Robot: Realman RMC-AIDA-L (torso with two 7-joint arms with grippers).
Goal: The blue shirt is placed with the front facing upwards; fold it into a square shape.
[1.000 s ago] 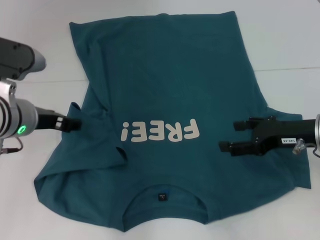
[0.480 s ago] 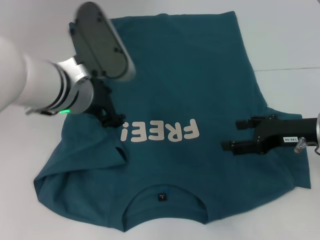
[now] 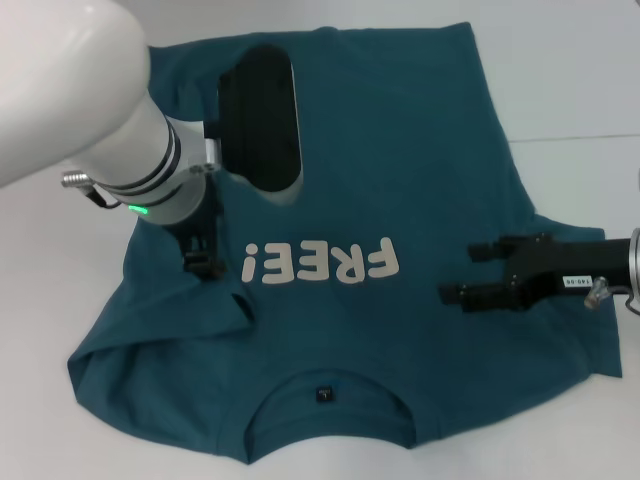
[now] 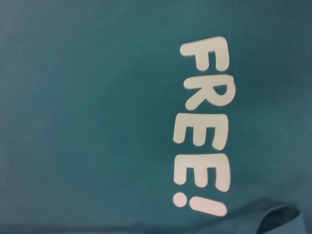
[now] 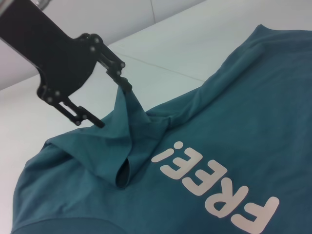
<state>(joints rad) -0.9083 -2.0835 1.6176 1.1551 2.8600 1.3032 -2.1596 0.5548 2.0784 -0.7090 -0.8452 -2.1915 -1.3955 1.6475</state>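
Observation:
The blue shirt (image 3: 380,150) lies flat on the table, collar and dark neck label (image 3: 323,393) nearest me, cream "FREE!" letters (image 3: 320,262) facing up. Its left sleeve is doubled inward into a loose fold (image 3: 235,305). My left gripper (image 3: 203,264) stands just left of the exclamation mark. In the right wrist view the left gripper (image 5: 114,105) is open, and a peak of cloth (image 5: 127,105) rises to one fingertip (image 5: 126,85). My right gripper (image 3: 462,272) is open, low over the shirt's right side. The left wrist view shows only shirt (image 4: 97,122) and letters.
The white table (image 3: 580,80) surrounds the shirt, with a seam line (image 3: 575,138) across its right side. My bulky left arm (image 3: 90,110) hangs over the shirt's upper left part and hides it.
My left arm has swung from the table's left edge in over the shirt. The right arm has not moved.

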